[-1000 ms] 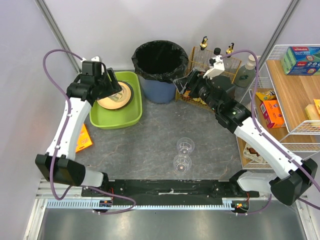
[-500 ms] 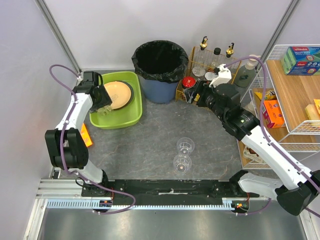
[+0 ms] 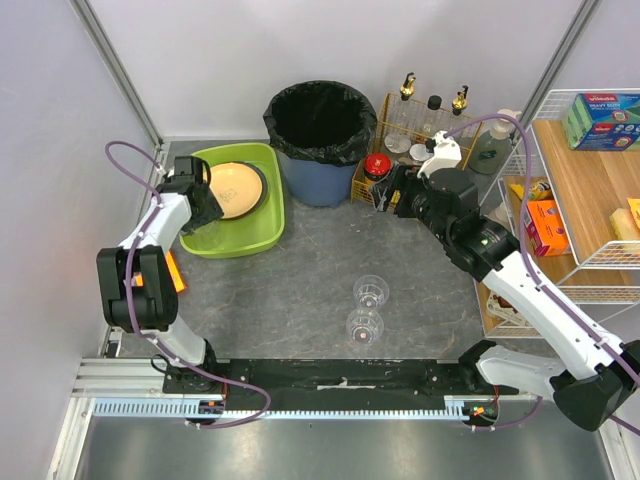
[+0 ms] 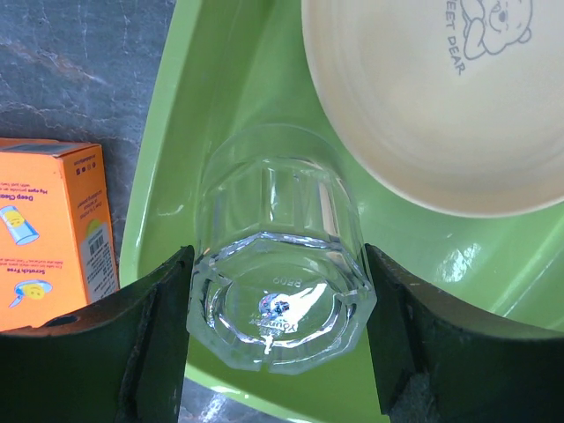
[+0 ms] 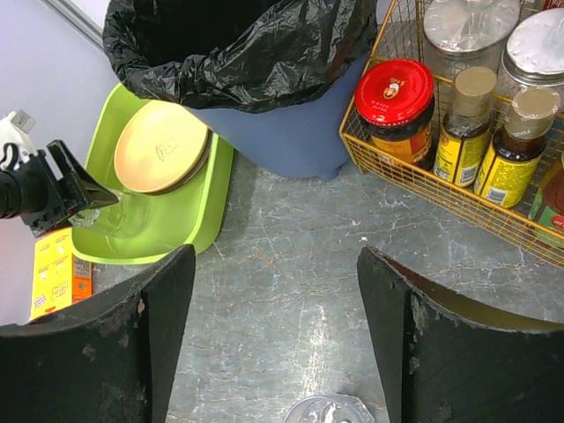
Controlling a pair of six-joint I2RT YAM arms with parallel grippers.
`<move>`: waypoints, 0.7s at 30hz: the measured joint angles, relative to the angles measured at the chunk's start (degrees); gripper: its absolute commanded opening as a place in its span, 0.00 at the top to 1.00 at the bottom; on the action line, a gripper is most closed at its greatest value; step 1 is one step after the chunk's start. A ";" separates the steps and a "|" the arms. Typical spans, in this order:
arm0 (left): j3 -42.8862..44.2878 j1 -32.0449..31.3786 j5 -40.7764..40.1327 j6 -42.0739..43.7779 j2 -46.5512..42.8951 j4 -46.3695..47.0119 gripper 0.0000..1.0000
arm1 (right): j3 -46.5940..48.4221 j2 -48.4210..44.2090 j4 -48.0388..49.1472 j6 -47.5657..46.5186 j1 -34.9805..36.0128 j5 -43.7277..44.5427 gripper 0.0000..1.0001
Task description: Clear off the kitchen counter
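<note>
A clear faceted glass (image 4: 278, 256) sits between the fingers of my left gripper (image 4: 278, 300), which is shut on it. It hangs over the near left corner of the green tub (image 3: 245, 243), tilted, base toward the wrist camera. A cream plate (image 3: 235, 188) lies in the tub beside it. Two clear glasses (image 3: 370, 290) (image 3: 364, 325) stand on the grey kitchen counter (image 3: 300, 270). My right gripper (image 3: 385, 192) hovers open above the counter, in front of the wire basket, with nothing between its fingers (image 5: 159, 335).
A black-lined bin (image 3: 320, 120) stands at the back. Right of it is a gold wire basket (image 3: 365, 190) with a red-lidded jar (image 3: 377, 165) and bottles. An orange box (image 3: 172, 272) lies left of the tub. A white wire rack (image 3: 580, 190) stands at the right.
My left gripper carried the glass from over the plate to the tub's near left corner. My right gripper drew back from the wire basket, uncovering the red-lidded jar.
</note>
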 measured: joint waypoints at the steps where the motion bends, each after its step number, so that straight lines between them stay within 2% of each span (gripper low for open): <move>1: -0.17 0.00 -0.15 0.00 0.28 0.48 0.73 | 0.00 0.04 -0.07 -0.04 0.00 -0.15 0.20; 5: -0.90 0.00 -0.31 0.02 1.84 2.01 0.57 | 0.00 0.35 -0.48 -0.04 0.00 -0.55 0.20; 10: -1.22 -0.15 -0.96 0.04 2.71 3.32 0.17 | 0.00 1.70 -0.57 -0.09 0.00 -2.43 0.19; 12: -1.27 -0.15 -1.20 0.09 2.71 3.48 0.08 | 0.00 2.47 -0.79 -0.22 0.00 -3.17 0.18; 15: -1.46 -0.07 -1.81 0.17 2.71 3.72 0.04 | 0.00 3.17 -1.60 -0.70 0.00 -4.24 0.15; 21: -1.49 0.11 -1.64 0.17 0.39 3.61 0.02 | -0.11 3.21 -3.89 -3.21 0.00 -6.21 0.11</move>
